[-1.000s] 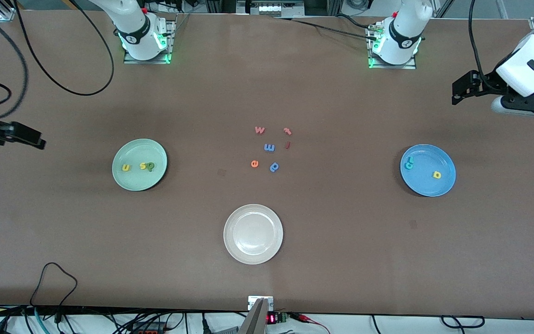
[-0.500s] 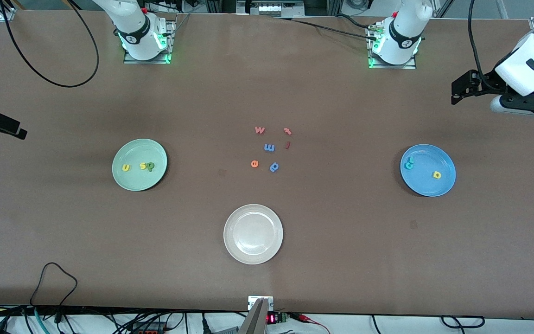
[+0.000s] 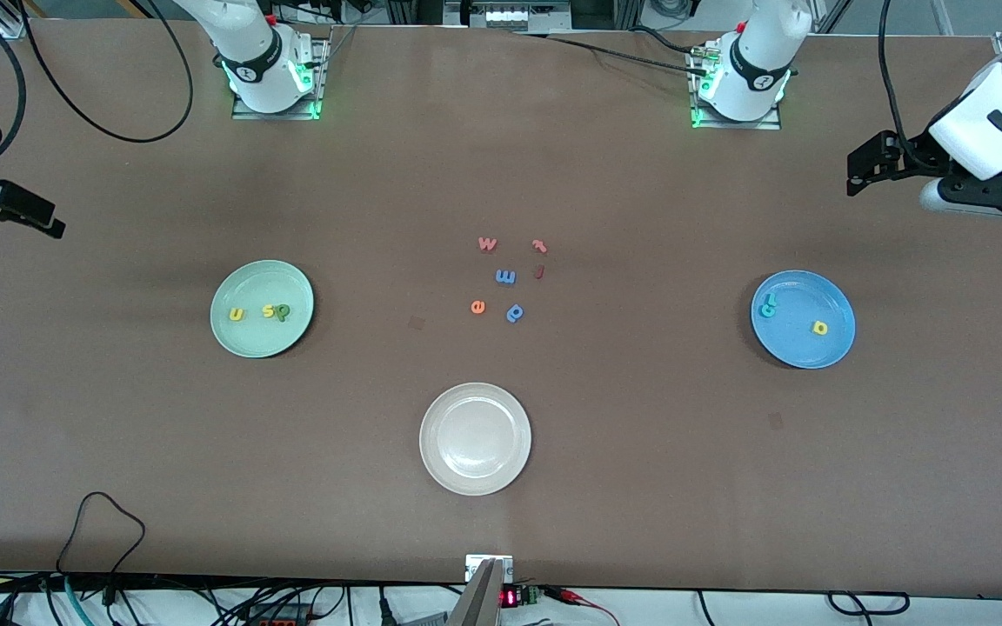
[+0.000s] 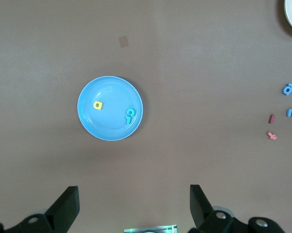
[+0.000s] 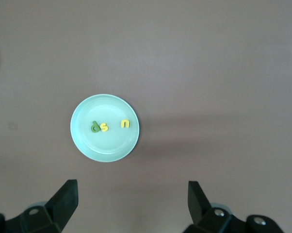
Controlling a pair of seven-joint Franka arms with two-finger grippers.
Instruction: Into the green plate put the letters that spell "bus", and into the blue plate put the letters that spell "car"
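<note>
Green plate: on the desk toward the right arm's end, flat, holding 3 letters.
"bus" letters: yellow-orange "u", yellow "s" and green "b" all lie in the green plate; "s" and "b" touch, "u" sits a little apart.
Blue plate: on the desk toward the left arm's end, flat.
"car" letters: teal "c" and teal "r" lie touching near the plate's rim; yellow "a" lies apart from them, also in the blue plate.
Left end effector: up in the air over the desk's left-arm end, fingers spread wide, nothing between them.
Right end effector: up in the air over the desk's right-arm end, fingers spread wide, nothing held.
Spare letters: pink "w", red "t", blue "m", orange "e" and a blue "p"-like letter cluster mid-desk, between the 2 plates.
White-cream plate: nearer the front camera than the cluster.
</note>
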